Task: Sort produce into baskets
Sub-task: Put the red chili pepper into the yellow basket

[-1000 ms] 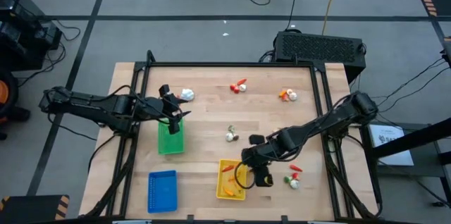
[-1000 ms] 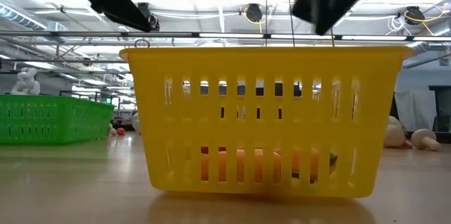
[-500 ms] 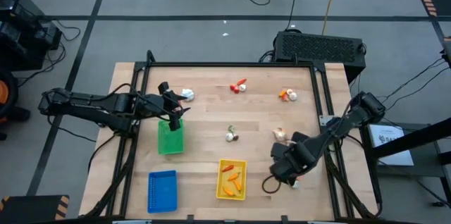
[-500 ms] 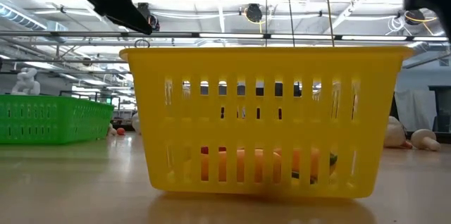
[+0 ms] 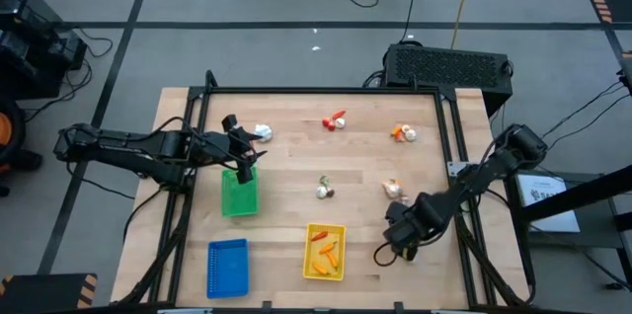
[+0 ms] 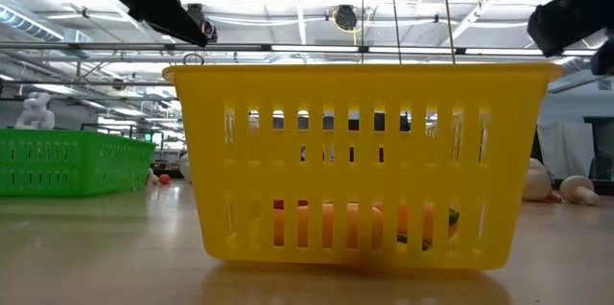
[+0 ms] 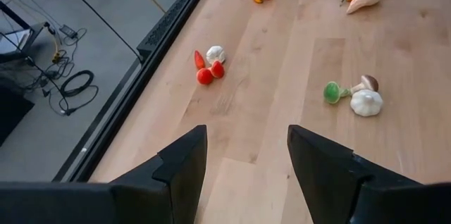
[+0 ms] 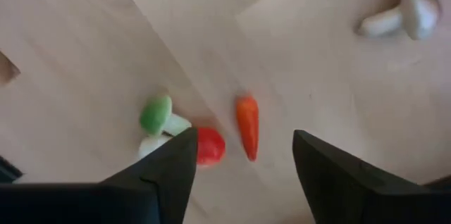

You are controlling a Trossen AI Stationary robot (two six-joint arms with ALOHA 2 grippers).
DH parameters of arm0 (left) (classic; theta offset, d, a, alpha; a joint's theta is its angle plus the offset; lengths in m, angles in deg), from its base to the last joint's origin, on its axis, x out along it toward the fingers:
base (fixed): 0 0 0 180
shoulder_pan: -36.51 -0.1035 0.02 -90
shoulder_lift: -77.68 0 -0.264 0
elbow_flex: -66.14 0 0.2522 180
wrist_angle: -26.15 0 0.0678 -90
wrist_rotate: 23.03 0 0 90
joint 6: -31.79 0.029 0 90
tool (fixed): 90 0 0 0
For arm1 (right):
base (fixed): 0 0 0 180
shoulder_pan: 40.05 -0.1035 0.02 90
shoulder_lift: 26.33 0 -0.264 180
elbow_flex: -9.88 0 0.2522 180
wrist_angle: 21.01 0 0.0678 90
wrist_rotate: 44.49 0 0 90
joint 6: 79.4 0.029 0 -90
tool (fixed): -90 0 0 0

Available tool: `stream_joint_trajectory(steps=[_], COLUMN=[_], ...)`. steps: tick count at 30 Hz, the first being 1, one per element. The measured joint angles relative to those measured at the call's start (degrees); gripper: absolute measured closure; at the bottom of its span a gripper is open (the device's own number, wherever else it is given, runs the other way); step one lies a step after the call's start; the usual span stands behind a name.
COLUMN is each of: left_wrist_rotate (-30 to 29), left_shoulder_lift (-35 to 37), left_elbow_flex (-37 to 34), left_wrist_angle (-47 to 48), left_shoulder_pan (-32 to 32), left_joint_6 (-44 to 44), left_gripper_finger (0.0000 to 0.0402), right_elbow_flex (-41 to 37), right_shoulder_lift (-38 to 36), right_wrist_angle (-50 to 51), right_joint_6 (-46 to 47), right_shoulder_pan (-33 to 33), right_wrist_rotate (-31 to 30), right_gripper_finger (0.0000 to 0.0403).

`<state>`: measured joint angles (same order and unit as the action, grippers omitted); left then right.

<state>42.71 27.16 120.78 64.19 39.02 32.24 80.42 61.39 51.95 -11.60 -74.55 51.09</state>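
Overhead, right arm [image 5: 400,245] hides carrot [image 8: 247,127] — wrist shows it, both jaws open, empty.

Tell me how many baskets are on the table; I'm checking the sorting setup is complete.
3. The green basket sits on the left under the left hand, the blue basket at the front left corner, and the yellow basket at front centre. None looks hidden.

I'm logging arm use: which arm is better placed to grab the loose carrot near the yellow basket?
Right. The right gripper hangs open directly over the carrot; the left gripper is across the table above the green basket.
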Motion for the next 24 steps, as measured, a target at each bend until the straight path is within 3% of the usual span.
stream_joint_trajectory(steps=[9,24], left_wrist_rotate=[0.0,0.0], left_shoulder_lift=[0.0,0.0], left_elbow_flex=[0.0,0.0], left_wrist_angle=[-0.1,-1.5], left_shoulder_pan=[0.0,0.0], left_joint_6=[-0.1,-0.1], left_gripper_finger=[0.0196,0.0196], right_elbow_flex=[-10.7,-11.2], right_shoulder_lift=[-5.0,0.3], right_wrist_angle=[-8.8,-12.3], right_joint_6=[5.5,6.7], right_shoulder_pan=[0.0,-0.1], right_wrist_rotate=[0.7,0.6], right_gripper_finger=[0.0156,0.0157])
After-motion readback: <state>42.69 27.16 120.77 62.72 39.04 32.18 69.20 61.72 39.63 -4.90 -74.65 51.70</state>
